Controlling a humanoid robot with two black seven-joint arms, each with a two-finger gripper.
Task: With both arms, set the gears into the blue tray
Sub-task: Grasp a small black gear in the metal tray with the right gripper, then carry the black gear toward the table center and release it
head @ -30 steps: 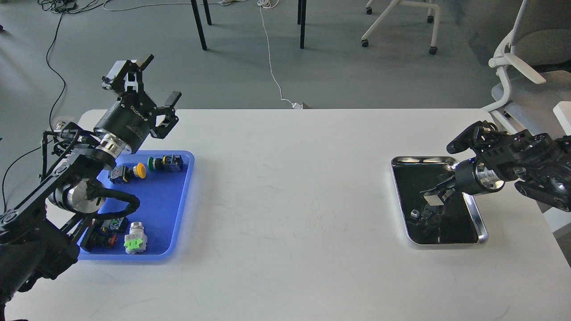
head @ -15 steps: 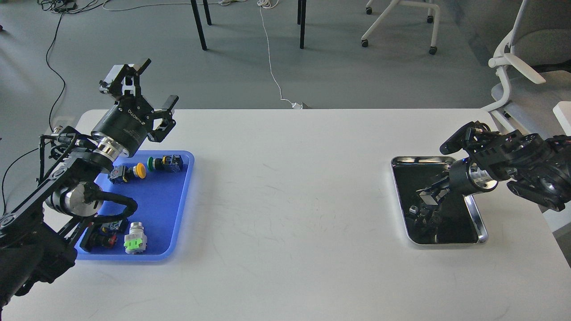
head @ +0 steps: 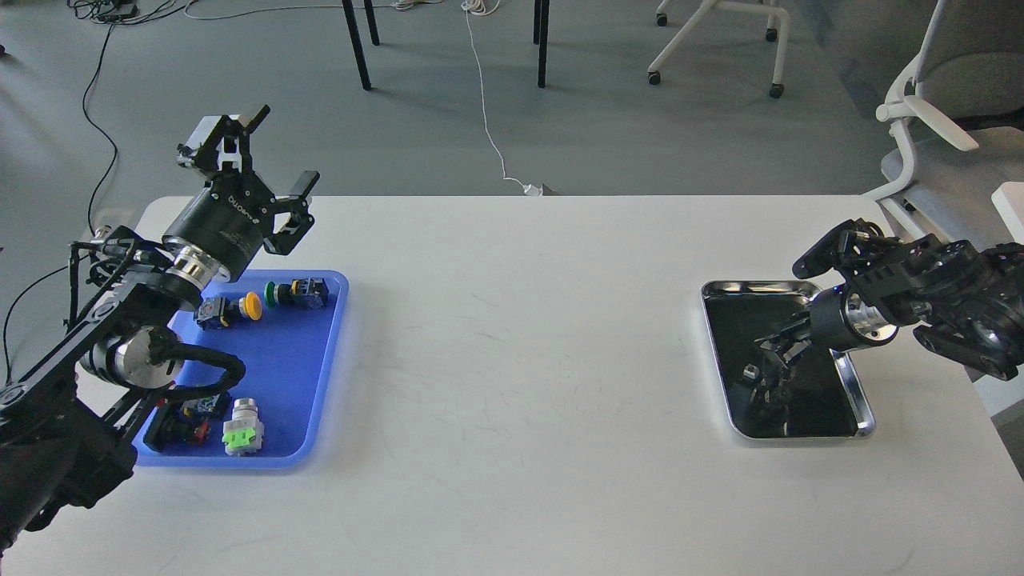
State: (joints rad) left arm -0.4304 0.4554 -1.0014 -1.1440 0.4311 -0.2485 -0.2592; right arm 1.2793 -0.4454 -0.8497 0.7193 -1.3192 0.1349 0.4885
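Note:
The blue tray (head: pixel 312 376) lies at the left of the white table and holds several colourful push-button switches. My left gripper (head: pixel 282 148) hangs open and empty above the tray's far left corner. My right gripper (head: pixel 770 352) points down into the silver tray (head: pixel 856 392) at the right. Its fingers are dark against the mirror bottom, so their state is unclear. Just left of the fingertips lies a tiny light grey piece (head: pixel 750 371), probably a gear, though it is too small to be sure. No gear shows in the blue tray.
The switches include a yellow-capped switch (head: pixel 240 307), a green-capped switch (head: pixel 298 293) and a grey-and-green switch (head: pixel 242 428). The white table (head: pixel 520 360) stretches between the two trays. A white chair (head: pixel 936 136) stands beyond the table's right edge.
My left gripper has drifted slightly left and stayed open. My right wrist has stayed nearly in place over the silver tray, its fingertips still low inside it.

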